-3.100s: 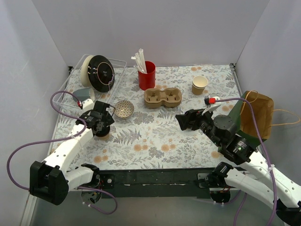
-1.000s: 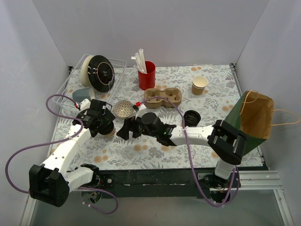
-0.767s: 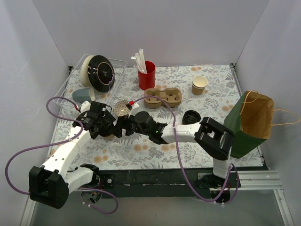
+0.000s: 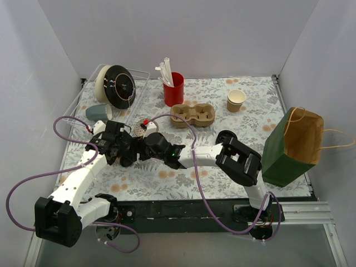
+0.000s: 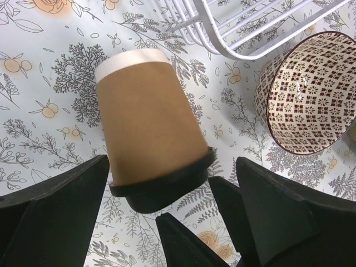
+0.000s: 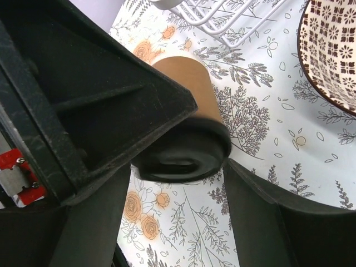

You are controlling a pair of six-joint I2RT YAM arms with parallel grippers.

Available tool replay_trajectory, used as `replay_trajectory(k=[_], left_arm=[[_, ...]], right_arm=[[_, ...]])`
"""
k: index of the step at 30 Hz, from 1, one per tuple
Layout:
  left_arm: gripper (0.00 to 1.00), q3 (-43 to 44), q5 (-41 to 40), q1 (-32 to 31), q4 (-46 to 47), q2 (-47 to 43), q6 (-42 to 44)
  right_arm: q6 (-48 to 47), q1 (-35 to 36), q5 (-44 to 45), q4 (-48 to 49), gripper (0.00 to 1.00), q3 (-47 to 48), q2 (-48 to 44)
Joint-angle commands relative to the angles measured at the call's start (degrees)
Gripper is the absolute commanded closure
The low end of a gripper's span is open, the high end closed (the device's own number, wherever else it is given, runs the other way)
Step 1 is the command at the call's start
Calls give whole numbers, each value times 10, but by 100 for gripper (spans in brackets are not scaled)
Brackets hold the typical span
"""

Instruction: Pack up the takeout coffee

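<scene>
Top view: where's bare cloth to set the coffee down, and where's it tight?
Free: the near strip between right arm and front edge; also between cup carrier, tan cup and paper bag. Crowded: left side, where rack, bowl, coffee, left gripper and right gripper bunch.

takeout coffee [image 5: 151, 133] on the counter [image 4: 250, 119], near left; bowl [image 5: 306, 94] just behind-right of it, wire rack [image 4: 133, 70] behind both, cup carrier [image 4: 193, 115] centre-back, paper bag [image 4: 289, 156] far right.

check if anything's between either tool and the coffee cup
Nothing visible does. The cup sits right between the left tool's fingers, and the right tool's fingers flank its lid. The bowl stands off to one side.
</scene>
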Motion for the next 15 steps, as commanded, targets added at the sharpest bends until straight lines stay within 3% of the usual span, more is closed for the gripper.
replay_trajectory(k=[1, 6, 9, 12, 15], left_arm=[[2, 14, -7, -2, -17, -9, -3], [2, 28, -35, -2, -15, 3, 0], [2, 44, -92, -3, -25, 20, 30], [2, 46, -116, -3, -3, 25, 124], [3, 32, -36, -2, 58, -4, 265]], right_arm=[[-9, -2, 14, 30, 25, 27, 8], [-25, -2, 20, 16, 25, 31, -3], [-36, -2, 25, 6, 25, 4, -28], [-60, -2, 39, 17, 25, -57, -76], [-92, -2, 60, 33, 25, -121, -131]])
